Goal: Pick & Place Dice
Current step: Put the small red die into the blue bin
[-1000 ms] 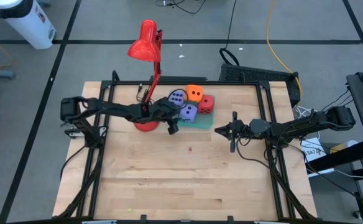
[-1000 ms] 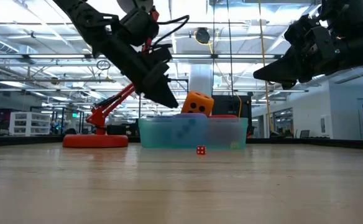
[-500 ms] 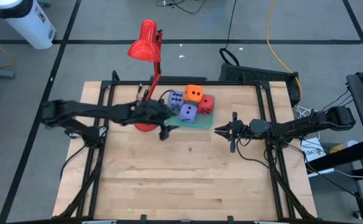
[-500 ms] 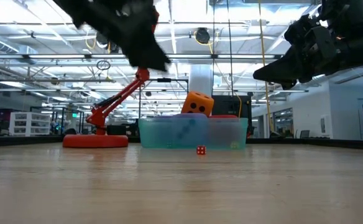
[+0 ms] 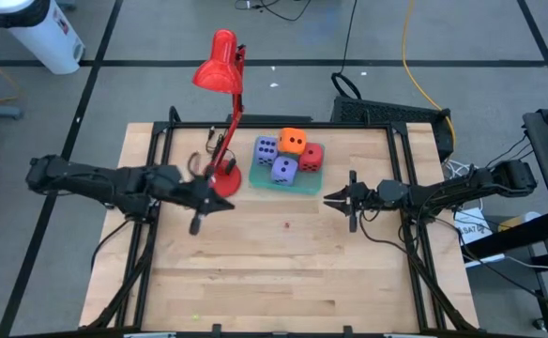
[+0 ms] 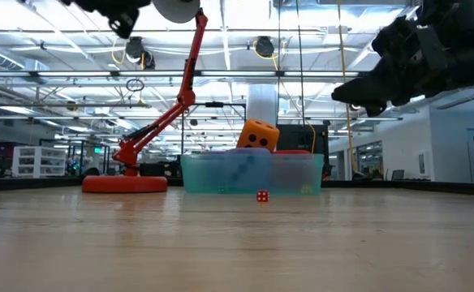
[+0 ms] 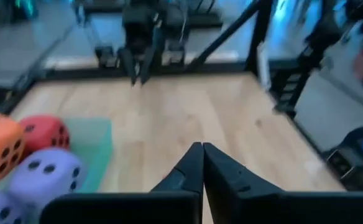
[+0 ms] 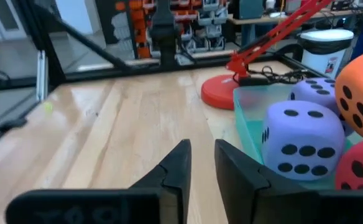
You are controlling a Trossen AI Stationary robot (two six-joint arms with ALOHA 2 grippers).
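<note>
The left gripper [image 5: 223, 205] hangs empty above the table [image 5: 255, 272], its fingers [image 7: 194, 167] pressed together, just in front of the red lamp's [image 5: 220, 70] round base and well left of the dice. The right gripper [image 5: 334, 197] is also empty, its fingers [image 8: 178, 163] drawn near each other with only a narrow gap between them; it sits above the bare wood just to the right of the teal tray [image 5: 304, 184]. All four dice rest on that tray: one purple-blue die [image 5: 266, 148] at the back left, the orange die [image 5: 294, 142] at the back, the red die [image 5: 312, 155] on the right, and the second purple-blue die [image 5: 284, 170] at the front. A tiny red cube [image 6: 262, 195] lies on the wood in front of the tray.
</note>
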